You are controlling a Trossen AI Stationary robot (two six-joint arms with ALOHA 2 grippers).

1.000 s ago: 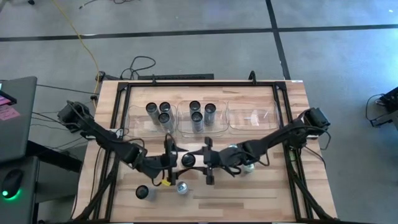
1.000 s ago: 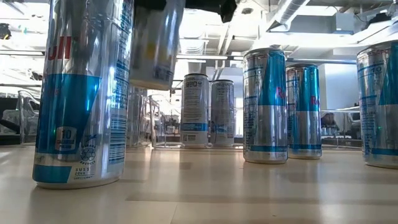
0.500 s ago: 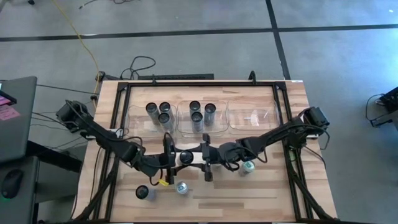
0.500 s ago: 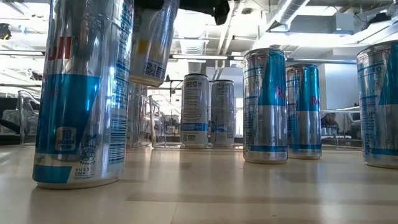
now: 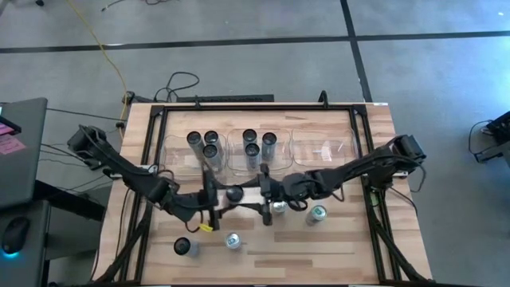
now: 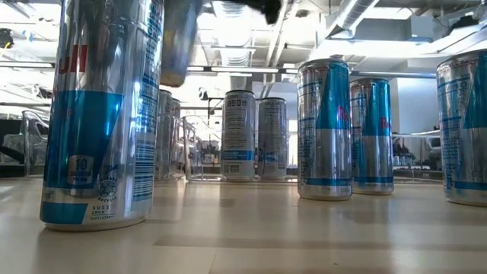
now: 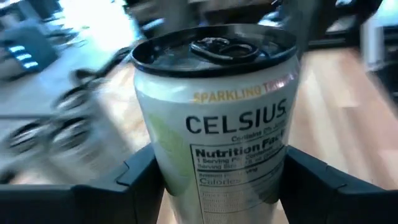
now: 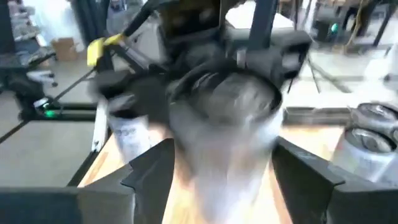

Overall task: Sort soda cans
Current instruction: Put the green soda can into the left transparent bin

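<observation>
Six dark-topped cans (image 5: pixel 209 143) already stood in the clear bins (image 5: pixel 259 151) at the upper middle of the high view. The left gripper (image 5: pixel 221 199) was closed around a Celsius can (image 7: pixel 214 124), held up off the table (image 5: pixel 319 247). The right gripper (image 5: pixel 267 203) was partly open beside that can. Four loose cans (image 5: pixel 233 240) waited lower down, so about half looked left.

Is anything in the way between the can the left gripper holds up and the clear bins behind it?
Nothing visible does. The can hangs above the table in the left gripper, with the right gripper close opposite. The wood between it and the bins is bare. The left bin and middle bin each hold three cans already.
</observation>
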